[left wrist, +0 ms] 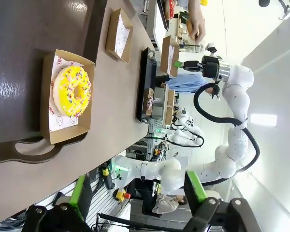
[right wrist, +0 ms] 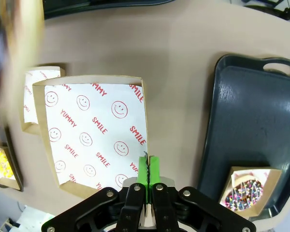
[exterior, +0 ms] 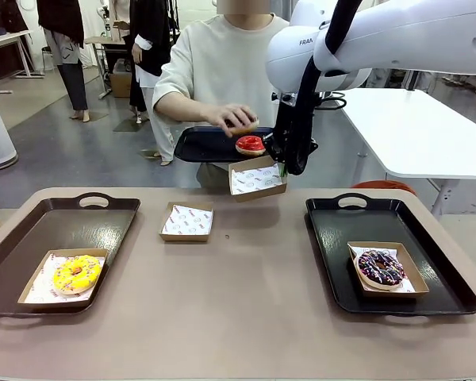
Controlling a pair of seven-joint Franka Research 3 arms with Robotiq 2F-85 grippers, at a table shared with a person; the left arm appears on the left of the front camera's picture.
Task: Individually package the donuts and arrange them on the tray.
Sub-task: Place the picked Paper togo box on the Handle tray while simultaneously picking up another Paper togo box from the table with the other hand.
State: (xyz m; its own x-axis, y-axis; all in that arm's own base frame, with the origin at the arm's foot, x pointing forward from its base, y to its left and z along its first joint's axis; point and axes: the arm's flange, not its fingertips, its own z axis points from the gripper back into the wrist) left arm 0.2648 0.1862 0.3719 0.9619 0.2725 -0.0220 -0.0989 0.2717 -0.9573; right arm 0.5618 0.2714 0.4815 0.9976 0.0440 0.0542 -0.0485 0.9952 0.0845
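At the far edge of the table (exterior: pixel 246 317), the right gripper (right wrist: pixel 147 164) is clamped on the rim of an empty, paper-lined box (right wrist: pixel 92 130). It holds the box tilted in the air just beside the black tray (exterior: pixel 192 147) in front of a person. The red donut (exterior: pixel 250 144) lies on that tray. The person's hand (exterior: pixel 230 117) hovers just above it, fingers around a brownish donut.

Two donuts are already packaged. The yellow donut (exterior: pixel 76 274) sits boxed on the left tray (exterior: pixel 32 230), and the purple donut (exterior: pixel 380 267) sits boxed on the right tray (exterior: pixel 440 274). A spare box (exterior: pixel 186 221) lies empty on the table between the two trays. The left gripper (left wrist: pixel 137 191) is held out beyond the near edge of the table, jaws spread wide with nothing between them.

The step in hand looks like the filling of a third box, offered up for the person to load. The next move calls for a level, steady box, because thin cardboard pinched at one rim is likely to sag or twist when a donut lands in it. After that comes a slow carry to a tray, with the box set down flat beside one already there.
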